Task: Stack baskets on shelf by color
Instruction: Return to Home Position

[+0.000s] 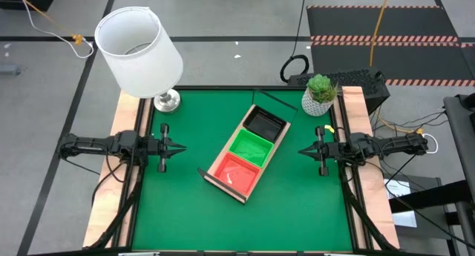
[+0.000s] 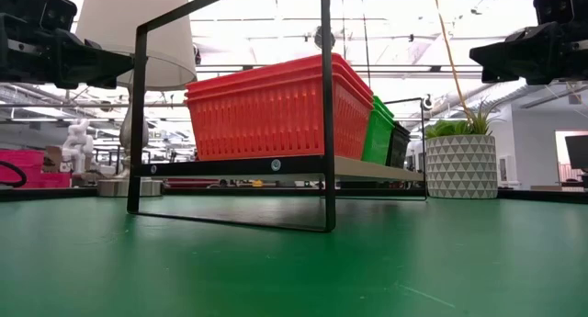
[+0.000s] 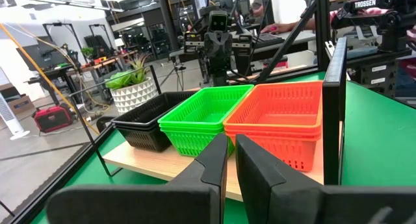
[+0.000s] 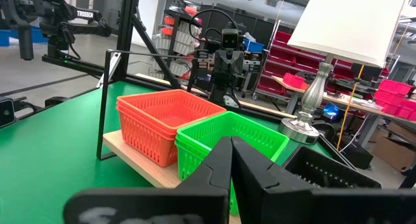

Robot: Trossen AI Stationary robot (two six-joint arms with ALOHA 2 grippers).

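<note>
**Green surface, shelf filled, both hands parked wide**

Busy workshop behind; in front, a green surface (image 1: 297, 204). At its middle, set diagonally: the shelf (image 3: 149, 164), a pale board in a thin dark frame. On the board, three nested stacks in a row, touching side to side: orange baskets (image 1: 236, 172) at the near end, green baskets (image 1: 251, 147) in the middle, black baskets (image 1: 265, 124) at the far end. No basket loose on the surface. Sorting by colour judged complete.

Probably light to lift, being thin perforated plastic; walls likely to flex a little under a pinch, rims stiffer. Best taken by the rim of a short wall, one finger inside, one outside. Nested baskets liable to cling and come up together, so lift slowly.

Out at the edges, well apart from the shelf: left hand (image 1: 178, 147), fingers drawn near together with a slit between, gripping nothing; right hand (image 1: 304, 150), fingertips closed on each other, likewise empty. Both level and pointing inward.

Beyond, at the far corners: a white-shaded lamp (image 1: 137, 41) and a potted plant (image 1: 320, 95).
</note>
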